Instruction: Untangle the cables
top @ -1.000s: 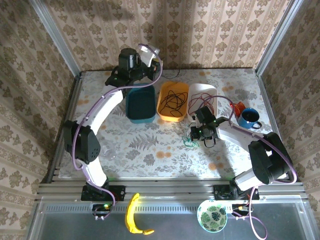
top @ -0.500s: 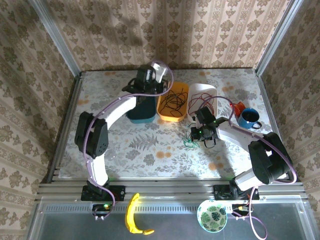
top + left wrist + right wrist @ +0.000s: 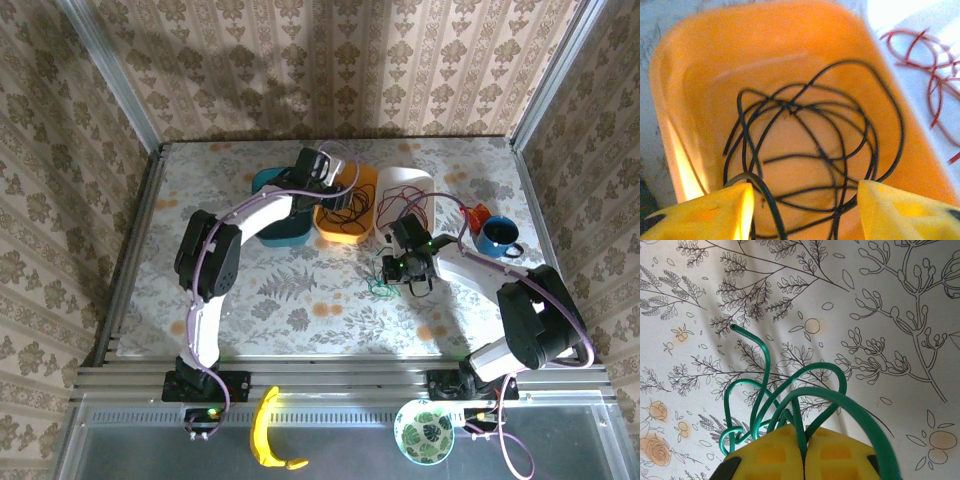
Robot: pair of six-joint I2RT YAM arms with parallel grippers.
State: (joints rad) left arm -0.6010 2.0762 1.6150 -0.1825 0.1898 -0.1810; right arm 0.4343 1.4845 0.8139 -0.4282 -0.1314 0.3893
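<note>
Cables, thin, light and springy by the look of them, lie apart by colour. The green cable loops on the tabletop, the black cable coils in the orange tray, and the red cable sits in the white tray beside it.

The right end effector is pinched shut on one green strand. The left end effector hangs over the black coil with its fingers apart, gripping nothing.

Such wire likely slips and recoils, so a single strand near a free end is the best hold. Tugging a bundle could tighten the twist.
</note>
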